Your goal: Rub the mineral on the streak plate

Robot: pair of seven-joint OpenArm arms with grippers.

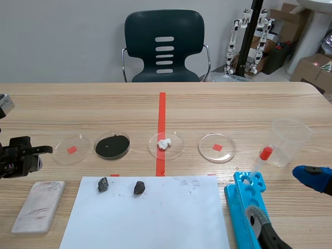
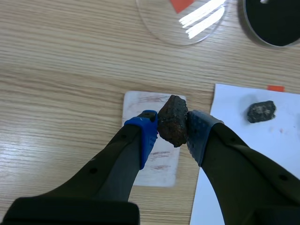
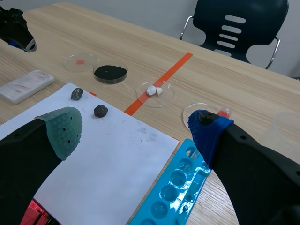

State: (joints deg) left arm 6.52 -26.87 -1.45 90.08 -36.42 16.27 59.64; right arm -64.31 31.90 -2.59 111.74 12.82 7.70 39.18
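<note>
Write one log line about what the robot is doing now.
left jaws: shut on mineral | mineral: held over streak plate | streak plate: faint reddish marks | right jaws: open, empty

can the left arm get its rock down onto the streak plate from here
Probably yes: the left gripper holds the mineral just above the streak plate, with nothing seen between them.

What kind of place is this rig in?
Probably a robotics lab staged for mineral testing: a marked streak plate, mineral chunks on white paper, petri dishes, plus what look like small robots and cardboard boxes behind.
</note>
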